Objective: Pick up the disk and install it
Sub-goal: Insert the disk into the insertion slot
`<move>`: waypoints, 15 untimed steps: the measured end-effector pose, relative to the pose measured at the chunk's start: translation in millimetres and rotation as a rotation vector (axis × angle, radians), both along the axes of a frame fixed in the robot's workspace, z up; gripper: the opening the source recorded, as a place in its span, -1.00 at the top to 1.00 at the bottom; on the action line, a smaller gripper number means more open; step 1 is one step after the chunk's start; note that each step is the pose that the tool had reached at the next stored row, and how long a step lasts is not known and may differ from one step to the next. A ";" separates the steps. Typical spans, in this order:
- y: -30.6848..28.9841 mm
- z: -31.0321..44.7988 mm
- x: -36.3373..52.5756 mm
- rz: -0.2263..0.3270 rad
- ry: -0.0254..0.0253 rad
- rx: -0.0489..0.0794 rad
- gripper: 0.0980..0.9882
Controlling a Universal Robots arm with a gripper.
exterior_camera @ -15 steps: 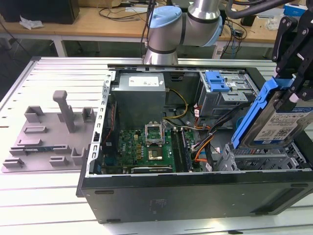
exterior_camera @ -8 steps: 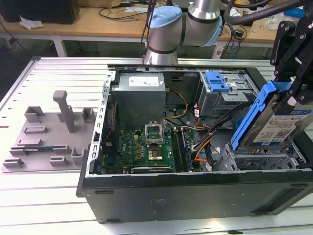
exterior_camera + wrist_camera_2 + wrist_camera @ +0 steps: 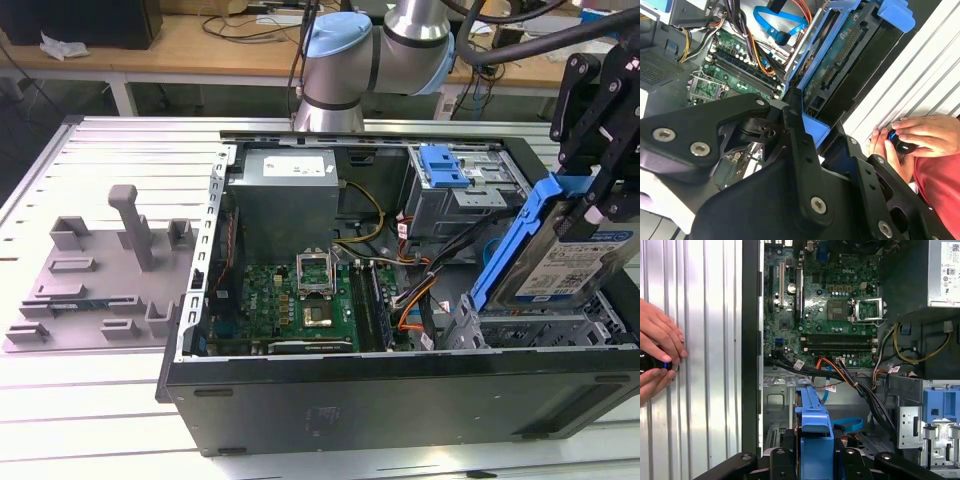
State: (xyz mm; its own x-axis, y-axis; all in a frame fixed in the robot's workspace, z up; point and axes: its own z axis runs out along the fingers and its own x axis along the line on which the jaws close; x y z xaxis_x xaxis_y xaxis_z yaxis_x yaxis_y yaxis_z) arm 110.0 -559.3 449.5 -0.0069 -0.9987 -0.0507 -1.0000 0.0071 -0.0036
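Jaws clamping disk (image 3: 565,265). Gripper (image 3: 597,200) holding it tilted, hanging over cage (image 3: 545,325) at case (image 3: 400,400) corner on exterior view's right, lower end near cage top.

Judging: seating well is needing rail (image 3: 815,437) squared to cage, tilt flattened, descent slow, staying off cables (image 3: 415,300) inside case beside cage.

Tilt reading best from exterior view. First wrist view giving rail line against cage, plus hand (image 3: 657,352) resting outside case wall, well apart from disk.
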 end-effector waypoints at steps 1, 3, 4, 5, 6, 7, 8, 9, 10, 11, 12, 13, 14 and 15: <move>0.0 -0.7 0.0 0.000 0.0000 0.000 0.40; -0.1 -2.4 0.2 0.000 0.0000 0.000 0.40; -0.2 -3.5 0.2 0.000 0.0000 0.000 0.40; -0.3 -4.3 0.2 0.000 0.0000 0.000 0.40; -0.3 -5.0 0.2 0.000 -0.0001 0.000 0.40; -0.4 -6.0 0.3 0.000 0.0000 0.000 0.40; -0.5 -6.5 0.3 0.000 -0.0001 0.000 0.40; -0.5 -7.2 0.3 0.000 0.0000 0.000 0.40; -0.7 -8.5 0.3 0.000 -0.0001 0.000 0.40; -0.8 -9.6 0.3 0.000 -0.0001 0.000 0.40; -1.2 -10.9 0.3 0.000 -0.0001 0.000 0.40; -1.4 -11.5 0.3 0.000 -0.0001 0.000 0.40; -1.6 -12.7 0.3 0.000 0.0000 0.000 0.40; -1.8 -13.6 0.3 0.000 0.0000 0.000 0.40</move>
